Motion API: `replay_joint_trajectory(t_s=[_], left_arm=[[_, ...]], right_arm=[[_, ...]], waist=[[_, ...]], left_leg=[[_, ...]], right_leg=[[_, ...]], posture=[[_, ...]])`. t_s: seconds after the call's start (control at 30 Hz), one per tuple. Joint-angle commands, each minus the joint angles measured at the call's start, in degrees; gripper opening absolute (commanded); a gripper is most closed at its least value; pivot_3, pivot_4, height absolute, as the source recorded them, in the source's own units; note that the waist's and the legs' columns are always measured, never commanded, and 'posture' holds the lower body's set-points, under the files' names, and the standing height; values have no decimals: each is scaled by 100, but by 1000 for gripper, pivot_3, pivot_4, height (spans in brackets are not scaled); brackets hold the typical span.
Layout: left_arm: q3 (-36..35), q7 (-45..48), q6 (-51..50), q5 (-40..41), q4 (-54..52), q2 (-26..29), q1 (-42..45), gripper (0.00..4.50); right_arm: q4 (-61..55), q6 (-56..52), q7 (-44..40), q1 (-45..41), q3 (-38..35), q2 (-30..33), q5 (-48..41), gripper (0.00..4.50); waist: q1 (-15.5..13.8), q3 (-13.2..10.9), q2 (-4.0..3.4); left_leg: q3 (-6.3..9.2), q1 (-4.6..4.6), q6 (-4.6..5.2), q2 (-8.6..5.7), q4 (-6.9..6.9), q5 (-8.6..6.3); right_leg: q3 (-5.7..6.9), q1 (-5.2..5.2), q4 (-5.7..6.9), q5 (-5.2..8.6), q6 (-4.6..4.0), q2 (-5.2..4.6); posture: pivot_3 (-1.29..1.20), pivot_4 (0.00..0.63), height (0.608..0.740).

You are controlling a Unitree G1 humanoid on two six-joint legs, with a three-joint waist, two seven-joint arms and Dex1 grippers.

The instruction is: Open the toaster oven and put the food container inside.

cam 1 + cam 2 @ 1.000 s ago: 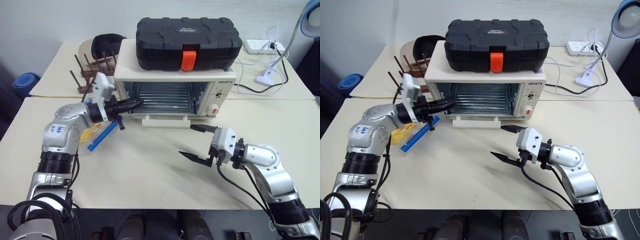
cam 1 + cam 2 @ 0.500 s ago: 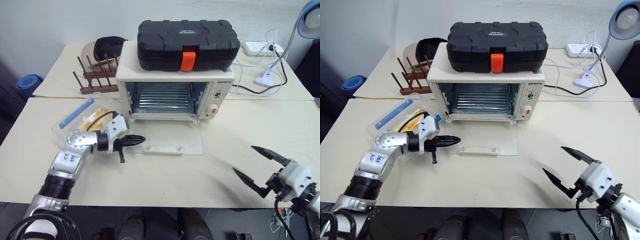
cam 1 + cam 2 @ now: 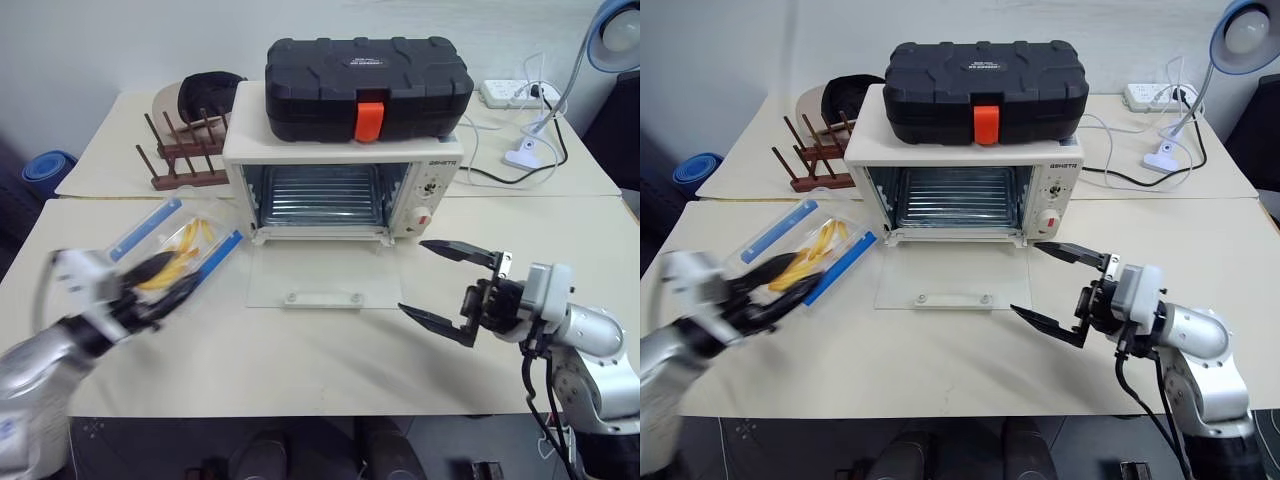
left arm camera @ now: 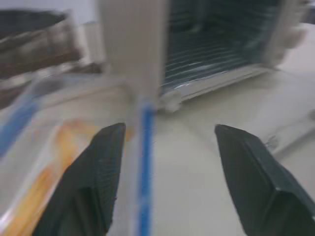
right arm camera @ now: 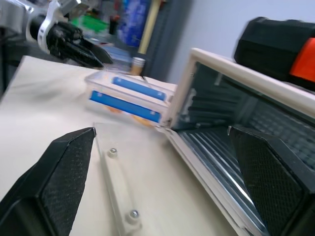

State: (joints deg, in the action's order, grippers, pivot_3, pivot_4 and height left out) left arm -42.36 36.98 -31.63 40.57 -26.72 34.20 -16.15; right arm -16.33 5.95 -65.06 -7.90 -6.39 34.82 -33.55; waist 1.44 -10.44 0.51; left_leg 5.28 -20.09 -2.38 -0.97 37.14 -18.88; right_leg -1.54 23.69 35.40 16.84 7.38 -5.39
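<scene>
Toaster oven [image 3: 345, 190]: door down flat on the worktop [image 3: 330, 350].
Food container [image 3: 180, 248]: beside it.
Left pincer [image 3: 158, 282]: blurred, seemingly spread.
Right pincer [image 3: 438, 293]: spread, empty.

Black hard case [image 3: 368, 73] (orange latch), wooden rack [image 3: 186, 157], power strip [image 3: 513, 93]

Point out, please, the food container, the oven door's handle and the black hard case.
food container [image 3: 808, 250], right eye view, clear lid.
oven door handle [image 3: 951, 298], right eye view, bar's middle.
black hard case [image 3: 366, 73], left eye view, ribbed lid.

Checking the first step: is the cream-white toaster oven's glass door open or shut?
Open. The cream-white toaster oven's glass door lies flat on the table, exposing its wire rack.
</scene>
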Motion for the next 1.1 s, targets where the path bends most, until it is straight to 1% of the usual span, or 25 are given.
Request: replay_joint_trajectory(t_s=[0.03,0.07,0.1,0.17,0.27,0.33,0.37,0.4,0.47,0.57,0.6,0.63,0.7,0.8,0.9,0.97,1.0,1.1], left_arm=[[-1094,-205,-440,479,102,16,-624,4295],[-1377,-257,-477,480,335,7,-795,4459],[-1686,-506,-755,535,588,-29,-994,4459],[-1871,-832,-1183,500,745,6,-1273,4459],[-1884,-1164,-1801,1268,517,181,-928,4459],[-1726,-1774,-2603,1815,505,478,-433,4459],[-1686,-2026,-2919,1977,529,583,-278,4459],[-1605,-2478,-3317,2387,604,703,64,4459],[-1458,-3277,-3854,2941,760,843,642,4459],[-1153,-4337,-4438,3386,1005,1011,1354,4459],[-935,-4569,-4595,3483,1089,1098,1630,4459],[-712,-4976,-4721,3776,1308,1110,1953,4459],[-408,-5442,-4886,3929,1576,1108,2446,4459],[-42,-5977,-4987,3750,2002,1009,2972,4459],[325,-6167,-5115,3544,2324,992,3321,4459],[492,-6130,-5175,3323,2486,1109,3485,4079],[464,-6159,-5182,3270,2598,1133,3580,3902],[293,-6220,-5141,3042,2877,1208,3849,2987]], right_arm=[[130,113,-300,-237,122,-96,-135,4500],[179,147,-363,-289,161,-129,-127,4500],[223,241,-461,-321,216,-163,-84,4500],[263,293,-558,-340,253,-203,-49,4500],[280,350,-610,-284,221,-189,-16,4500],[284,391,-652,-256,200,-162,3,4500],[287,414,-667,-251,198,-152,12,4500],[300,438,-675,-250,196,-148,23,4500],[331,476,-693,-256,195,-145,53,4500],[372,522,-704,-268,198,-135,104,4500],[380,519,-677,-271,202,-137,121,4500],[385,526,-661,-261,209,-143,139,4500],[379,531,-639,-252,229,-159,166,4500],[352,514,-577,-240,284,-211,203,4500],[323,530,-485,-202,342,-278,258,4500],[306,557,-430,-176,366,-314,300,4500],[301,579,-416,-160,365,-328,319,4500],[333,661,-383,-138,343,-349,373,4500]], waist=[[-32,-3,8],[-55,-4,10],[-84,-3,10],[-100,-3,11],[-181,-4,13],[-266,1,23],[-277,3,26],[-274,4,28],[-253,3,25],[-171,2,25],[-128,2,25],[-107,2,25],[-107,2,24],[-92,2,24],[-89,2,24],[-98,2,24],[-99,2,25],[-106,2,25]], left_leg=[[1,-1,3,-2,2,-1],[1,-1,3,-3,6,-2],[1,-1,3,-5,8,-2],[1,0,3,-5,7,-2],[2,-2,5,-11,7,-4],[18,-9,0,-14,9,-2],[29,-9,-8,-13,11,0],[38,-9,-11,-12,11,2],[42,-4,-14,-10,7,2],[52,-4,-20,-8,4,-1],[50,-3,-23,-6,4,-3],[47,-3,-25,-6,2,-1],[42,-4,-41,-5,2,7],[38,-5,-52,-4,2,12],[36,-5,-57,-4,2,15],[35,-6,-60,-5,2,17],[35,-7,-62,-5,2,18],[33,-8,-67,-6,2,20]], right_leg=[[2,-4,-2,0,0,-1],[8,-9,-7,1,-1,-1],[11,-13,-8,1,-2,-2],[14,-14,-9,2,-4,-2],[21,-16,-10,4,-7,-6],[48,-24,-12,4,-10,-15],[58,-29,-11,3,-11,-15],[69,-33,-11,2,-14,-15],[70,-30,-1,1,-16,-17],[58,-14,9,1,-15,-16],[54,-11,10,1,-15,-13],[51,-6,13,2,-14,-13],[47,-1,15,2,-14,-9],[43,3,17,2,-14,-6],[41,6,19,2,-14,-5],[41,7,19,2,-14,-4],[41,8,19,2,-14,-4],[41,11,21,2,-14,-3]], posture=[[0,150,740],[0,150,740],[0,150,740],[0,150,740],[0,150,740],[0,150,740],[0,150,740],[0,150,740],[0,150,740],[0,150,740],[0,150,740],[0,150,740],[0,150,740],[0,150,740],[0,150,740],[0,150,740],[0,150,740],[0,150,740]])
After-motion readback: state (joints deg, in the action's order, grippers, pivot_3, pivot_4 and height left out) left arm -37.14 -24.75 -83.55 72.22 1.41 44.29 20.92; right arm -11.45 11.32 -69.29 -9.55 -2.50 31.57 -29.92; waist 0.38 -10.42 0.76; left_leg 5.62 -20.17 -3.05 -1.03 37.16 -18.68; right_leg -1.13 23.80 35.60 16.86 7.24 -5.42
